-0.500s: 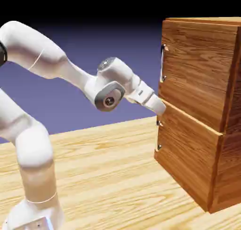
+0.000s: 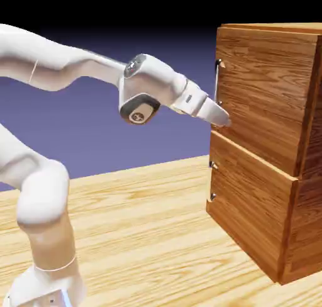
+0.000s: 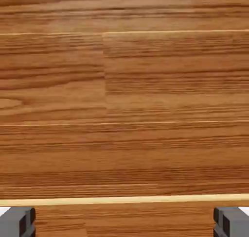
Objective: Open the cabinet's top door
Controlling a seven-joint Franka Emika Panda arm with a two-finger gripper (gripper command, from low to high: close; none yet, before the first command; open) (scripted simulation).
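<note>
The tool (image 3: 124,222) stands with its two grey tips far apart at 7 and 5 o'clock of the hand view, nothing between them, only reddish grained wood ahead. In the exterior view the tool (image 2: 221,118) points toward 4 o'clock at the lower edge of the top door (image 2: 264,98), just below its silver handle (image 2: 217,82). The cabinet (image 2: 270,161) stands on the table (image 2: 144,230) at 3 o'clock
</note>
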